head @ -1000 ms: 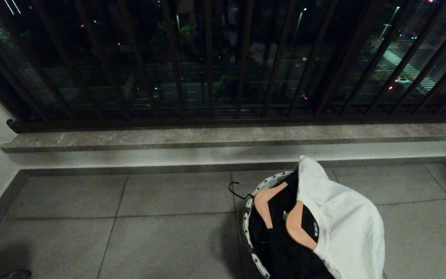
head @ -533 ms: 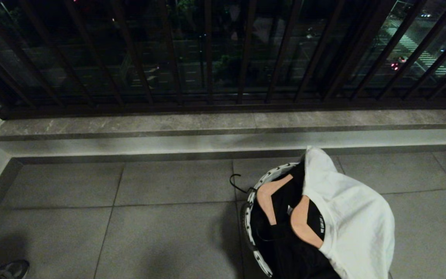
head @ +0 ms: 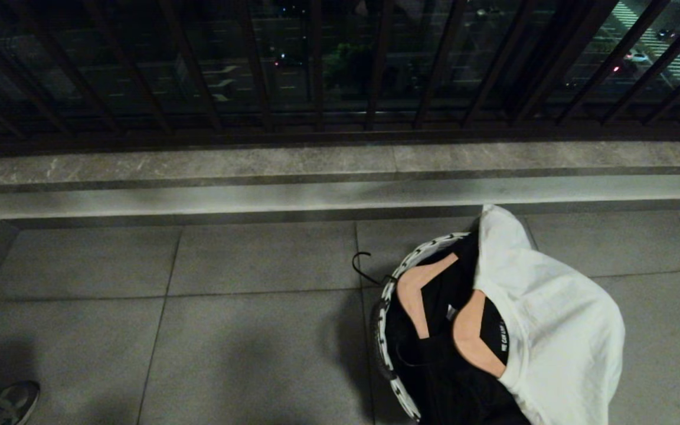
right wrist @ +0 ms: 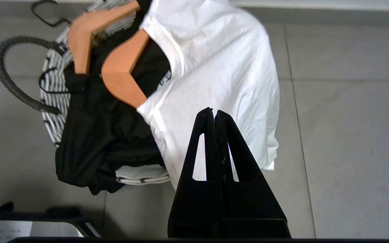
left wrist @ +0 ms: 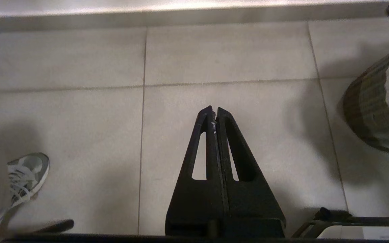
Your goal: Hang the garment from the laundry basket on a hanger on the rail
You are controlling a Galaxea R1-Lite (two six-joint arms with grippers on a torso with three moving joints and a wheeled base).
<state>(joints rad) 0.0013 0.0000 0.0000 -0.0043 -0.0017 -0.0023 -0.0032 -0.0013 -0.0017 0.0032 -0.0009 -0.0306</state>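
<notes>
On the floor tiles [head: 269, 330] by the ledge sat the laundry basket [head: 382, 330], white garment [head: 552, 336] draped over its right rim. Right gripper [right wrist: 213, 113], jaws shut & empty, hung above it, nearer vs left gripper [left wrist: 213, 111], also shut, over bare tile.

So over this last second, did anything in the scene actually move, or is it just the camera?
Just the camera: the head view tipped downward, so the railing slid up the picture and more of a person's shoe came into view in the corner. The laundry basket, white garment, black garment and hangers lie as before. Left gripper and right gripper are shut and empty.
</notes>
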